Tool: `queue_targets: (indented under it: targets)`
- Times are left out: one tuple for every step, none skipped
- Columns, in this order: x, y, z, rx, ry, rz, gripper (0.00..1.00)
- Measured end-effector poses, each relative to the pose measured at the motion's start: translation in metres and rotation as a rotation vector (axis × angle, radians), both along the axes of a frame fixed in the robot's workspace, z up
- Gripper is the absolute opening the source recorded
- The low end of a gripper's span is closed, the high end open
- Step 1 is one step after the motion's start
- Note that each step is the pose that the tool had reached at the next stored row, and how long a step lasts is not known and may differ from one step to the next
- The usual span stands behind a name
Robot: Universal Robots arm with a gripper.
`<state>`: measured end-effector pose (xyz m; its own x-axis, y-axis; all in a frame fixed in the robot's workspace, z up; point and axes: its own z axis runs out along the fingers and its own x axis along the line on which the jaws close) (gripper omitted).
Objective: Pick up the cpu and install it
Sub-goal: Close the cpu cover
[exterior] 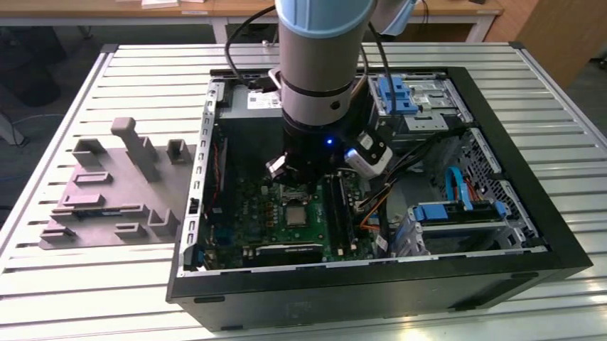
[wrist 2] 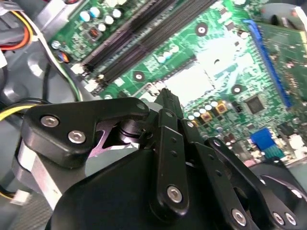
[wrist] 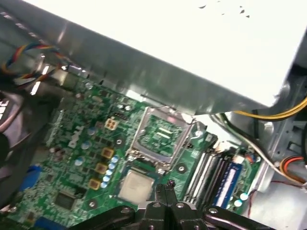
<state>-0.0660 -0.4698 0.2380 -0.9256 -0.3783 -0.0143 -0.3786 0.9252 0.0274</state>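
- Exterior view: my arm reaches down into the open computer case on the slatted desk; the cpu lies on the motherboard, just below my end effector.
- Second wrist view: end effector fingers pressed together, holding nothing, beside the pale cpu.
- First wrist view: cpu sits flat in the open socket; fingertips closed, next to it.

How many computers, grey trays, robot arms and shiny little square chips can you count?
Computer: 1
Grey tray: 1
Robot arm: 1
Shiny square chip: 1
Total: 4
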Motion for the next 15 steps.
queue_targets:
  targets:
    - [0.0014, 0.0014, -0.0004, 0.0001, 0.0000, 0.000, 0.11]
    - [0.0022, 0.0020, -0.0007, 0.0002, -0.0001, 0.000, 0.11]
    - [0.0026, 0.0021, -0.0010, 0.0002, -0.0002, 0.004, 0.11]
    - [0.0025, 0.0021, -0.0010, -0.0001, 0.0000, 0.016, 0.11]
    - [0.0025, 0.0021, -0.0011, -0.0001, 0.0000, 0.033, 0.11]
    - [0.0026, 0.0022, -0.0013, 0.0000, 0.0000, 0.051, 0.11]
    - [0.0026, 0.0021, -0.0015, 0.0000, 0.0000, 0.071, 0.11]
    - [0.0026, 0.0021, -0.0016, 0.0000, 0.0000, 0.089, 0.11]
    - [0.0026, 0.0022, -0.0018, 0.0000, 0.0000, 0.107, 0.11]
    - [0.0026, 0.0022, -0.0019, 0.0000, 0.0000, 0.125, 0.11]
    - [0.0026, 0.0021, -0.0021, 0.0000, 0.0000, 0.143, 0.11]
    - [0.0026, 0.0021, -0.0022, 0.0000, 0.0000, 0.161, 0.11]
    - [0.0026, 0.0022, -0.0024, 0.0001, 0.0000, 0.179, 0.11]
    - [0.0026, 0.0022, -0.0025, 0.0000, 0.0000, 0.198, 0.11]
    - [0.0026, 0.0022, -0.0027, 0.0000, 0.0000, 0.216, 0.11]
